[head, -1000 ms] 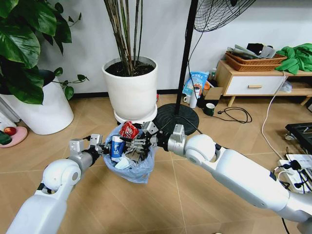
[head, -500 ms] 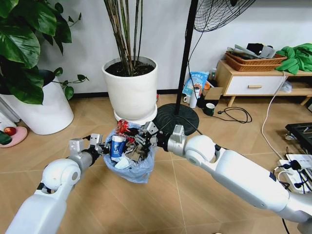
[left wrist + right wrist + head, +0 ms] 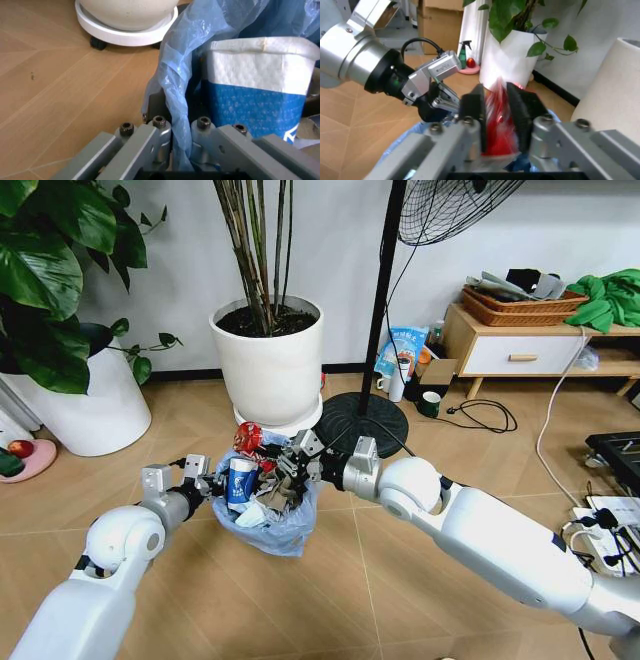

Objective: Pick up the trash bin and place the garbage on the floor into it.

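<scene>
Right now the left gripper (image 3: 175, 131) is pinched shut on the rim and thin blue bag of the trash bin (image 3: 268, 515), holding the bin up off the floor (image 3: 420, 580) just in front of the robot. Its fingers (image 3: 157, 129) squeeze the plastic from both sides. A blue-white can (image 3: 238, 480) stands upright inside the bin, close to that gripper.

Over the bin, the right gripper (image 3: 497, 108) is clamped on a soft red wrapper (image 3: 499, 120). In the right wrist view the wrapper's long side seems to run along the fingers, and it looks blurry, so I cannot tell which end is the top. In the head view the red wrapper (image 3: 248, 437) sits at the far rim of the bin, a bit above the other trash.

What could go wrong? The bin looks pretty full. If the red wrapper is let go at the edge, it could slide off the pile and fall onto the floor near the white plant pot (image 3: 268, 360). The bag is slippery too, so the bin could slide out of the left gripper if it gets bumped.
</scene>
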You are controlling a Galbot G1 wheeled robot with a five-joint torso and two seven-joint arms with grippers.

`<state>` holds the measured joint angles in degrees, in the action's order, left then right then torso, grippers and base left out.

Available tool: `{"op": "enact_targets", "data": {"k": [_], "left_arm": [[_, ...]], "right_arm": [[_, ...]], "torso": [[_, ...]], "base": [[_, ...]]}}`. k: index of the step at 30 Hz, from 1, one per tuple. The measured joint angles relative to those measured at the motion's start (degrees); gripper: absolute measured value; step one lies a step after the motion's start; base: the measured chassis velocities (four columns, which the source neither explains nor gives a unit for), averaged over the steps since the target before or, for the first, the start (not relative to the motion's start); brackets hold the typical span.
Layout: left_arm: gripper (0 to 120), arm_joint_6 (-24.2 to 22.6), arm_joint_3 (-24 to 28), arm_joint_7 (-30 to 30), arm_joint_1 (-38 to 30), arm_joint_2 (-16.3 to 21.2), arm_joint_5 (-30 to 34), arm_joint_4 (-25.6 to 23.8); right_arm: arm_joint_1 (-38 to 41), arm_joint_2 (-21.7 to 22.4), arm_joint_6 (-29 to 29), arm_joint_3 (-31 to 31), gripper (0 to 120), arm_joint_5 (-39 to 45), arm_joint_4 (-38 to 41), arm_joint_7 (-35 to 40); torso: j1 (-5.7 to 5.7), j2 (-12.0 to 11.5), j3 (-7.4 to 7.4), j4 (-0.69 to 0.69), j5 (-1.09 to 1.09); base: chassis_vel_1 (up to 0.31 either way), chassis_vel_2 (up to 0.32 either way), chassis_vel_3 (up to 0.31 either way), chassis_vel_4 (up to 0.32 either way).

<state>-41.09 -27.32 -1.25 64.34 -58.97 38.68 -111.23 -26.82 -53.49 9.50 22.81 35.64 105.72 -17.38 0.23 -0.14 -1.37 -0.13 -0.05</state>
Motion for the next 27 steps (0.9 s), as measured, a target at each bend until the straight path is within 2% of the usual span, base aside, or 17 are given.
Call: {"op": "enact_targets", "data": {"k": [2,4,7,8,10,12,14,16,17,18,23,26,27], "left_arm": [[0,0.0,0.0,0.0,-0.1,-0.1,0.0,0.1],[0,0.0,0.1,0.0,-0.2,-0.1,0.0,0.2],[0,0.1,0.1,0.0,-0.4,-0.2,-0.1,0.5],[0,0.1,0.1,0.0,-0.4,-0.2,-0.1,0.5],[0,0.1,0.1,0.0,-0.5,-0.2,-0.1,0.6],[0,0.1,0.1,0.0,-0.5,-0.2,-0.1,0.6],[0,0.1,0.1,0.0,-0.5,-0.1,-0.1,0.6],[0,0.1,0.1,0.0,-0.5,-0.1,-0.1,0.6],[0,0.1,0.0,0.0,-0.4,-0.1,-0.1,0.6],[0,0.1,0.0,0.0,-0.4,-0.1,-0.1,0.6],[0,0.1,-0.2,-0.1,-0.1,0.1,-0.1,0.6],[0,0.1,-0.6,-0.2,0.1,0.2,-0.1,0.4],[0,0.1,-0.9,-0.3,0.3,0.4,-0.1,0.3]], "right_arm": [[0.1,0.2,-0.2,0.0,27,-0.3,0.0,-0.1],[0.1,0.2,-0.2,0.0,30,-0.3,0.0,-0.1],[0.4,0.1,-0.3,-0.1,47,-0.5,-0.4,0.0],[0.4,0.1,-0.3,-0.1,47,-0.5,-0.4,0.0],[0.3,0.0,-0.3,-0.5,55,-0.3,-0.5,0.5],[-0.3,-0.1,0.1,-1.7,64,0.7,-0.2,1.8],[-0.6,0.0,0.3,-2.4,67,1.1,0.0,2.1],[-1.6,0.4,0.8,-4.1,76,2.1,0.6,2.9],[-2.6,1.0,1.3,-5.7,84,3.1,1.3,4.1],[-2.6,1.0,1.3,-5.7,84,3.1,1.3,4.1],[-6.4,3.1,2.3,-10.3,99,6.6,3.5,9.2],[-7.9,3.9,2.6,-11.7,100,7.8,4.5,12.4],[-9.2,4.4,2.7,-12.7,100,8.8,5.3,15.5]], "torso": [[0.00,0.0,0.00,0.00,0.00],[0.00,0.0,0.00,0.00,0.00],[0.00,0.0,0.00,0.00,0.00],[0.00,0.0,0.00,0.00,0.00],[0.00,0.0,0.00,0.00,0.00],[0.00,0.0,0.00,0.00,0.00],[0.00,0.0,0.00,0.00,0.01],[0.00,0.0,0.00,0.01,0.00],[0.00,0.0,0.00,0.01,0.01],[0.00,0.0,0.00,0.01,0.01],[0.00,0.0,0.00,0.00,0.01],[0.00,0.0,0.00,-0.01,0.00],[0.00,0.0,0.00,-0.01,0.01]], "base": [[0.000,0.000,0.000,0.000],[0.000,0.000,0.000,0.000],[0.000,0.000,0.000,0.000],[0.000,0.000,0.000,0.000],[0.000,0.000,0.000,0.000],[0.000,0.000,0.000,0.000],[0.000,0.000,0.000,0.000],[0.000,0.000,0.000,0.000],[0.000,0.000,0.000,0.000],[0.000,0.000,0.000,0.000],[0.000,0.000,0.000,0.000],[0.000,0.000,0.000,0.000],[0.000,0.000,0.000,0.000]]}}
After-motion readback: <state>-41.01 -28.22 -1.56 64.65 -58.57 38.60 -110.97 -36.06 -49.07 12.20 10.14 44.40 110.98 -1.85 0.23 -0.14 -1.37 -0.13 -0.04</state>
